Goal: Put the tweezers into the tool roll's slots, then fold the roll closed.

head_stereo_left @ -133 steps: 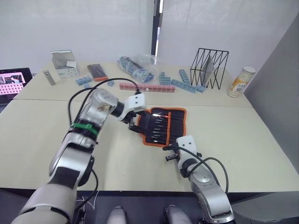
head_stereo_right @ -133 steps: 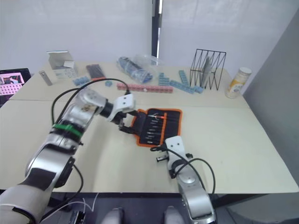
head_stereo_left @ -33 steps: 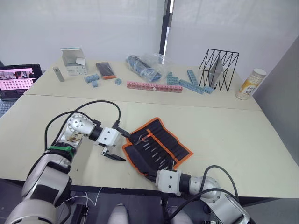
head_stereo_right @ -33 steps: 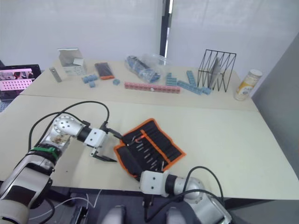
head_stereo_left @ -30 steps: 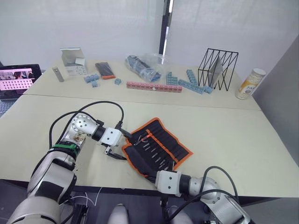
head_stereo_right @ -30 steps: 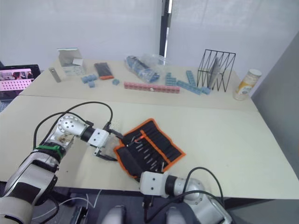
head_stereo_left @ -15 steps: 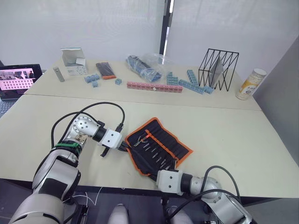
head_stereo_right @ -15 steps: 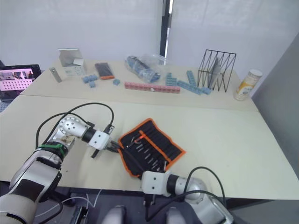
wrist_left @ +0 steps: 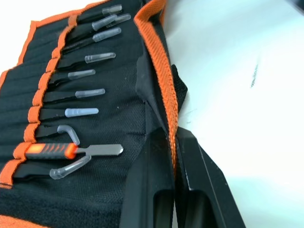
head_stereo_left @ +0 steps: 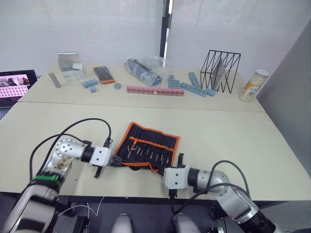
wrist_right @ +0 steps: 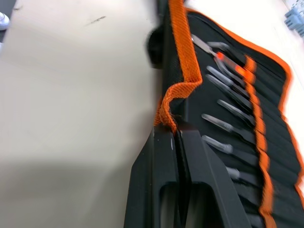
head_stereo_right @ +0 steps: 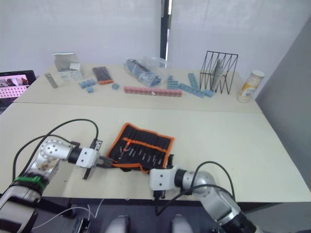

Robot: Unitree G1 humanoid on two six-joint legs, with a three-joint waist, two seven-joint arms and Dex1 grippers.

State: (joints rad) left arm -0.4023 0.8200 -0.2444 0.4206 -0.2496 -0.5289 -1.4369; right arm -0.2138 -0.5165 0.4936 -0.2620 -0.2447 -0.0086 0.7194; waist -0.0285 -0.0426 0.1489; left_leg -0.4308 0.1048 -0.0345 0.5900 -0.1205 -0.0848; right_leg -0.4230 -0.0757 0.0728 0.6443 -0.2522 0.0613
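The tool roll [head_stereo_left: 148, 147] lies spread open near the table's front edge, black with orange trim. The tweezers [wrist_left: 90, 59] sit in its slots in a row, their tips under clear caps, beside an orange-handled tool [wrist_left: 50, 151]. My left gripper [wrist_left: 173, 136] is shut on the roll's orange-trimmed edge at its near left corner [head_stereo_left: 115, 161]. My right gripper [wrist_right: 175, 130] is shut on a raised fold of orange trim on the near edge, at the roll's right end [head_stereo_left: 163, 170]. More tweezers [wrist_right: 223, 126] show past it.
At the back stand a pink brick strip [head_stereo_left: 155, 91], blue bricks [head_stereo_left: 194, 87], a plastic bag [head_stereo_left: 146, 68], a black wire rack [head_stereo_left: 221, 70], a can [head_stereo_left: 253, 85], a white box [head_stereo_left: 68, 66], a flat black-and-orange pack [head_stereo_left: 103, 74] and a laptop [head_stereo_left: 12, 85].
My left gripper went from open beside the roll's left corner to shut on its edge. The roll has turned but still lies at a slant to the table's front. The head camera has shifted.
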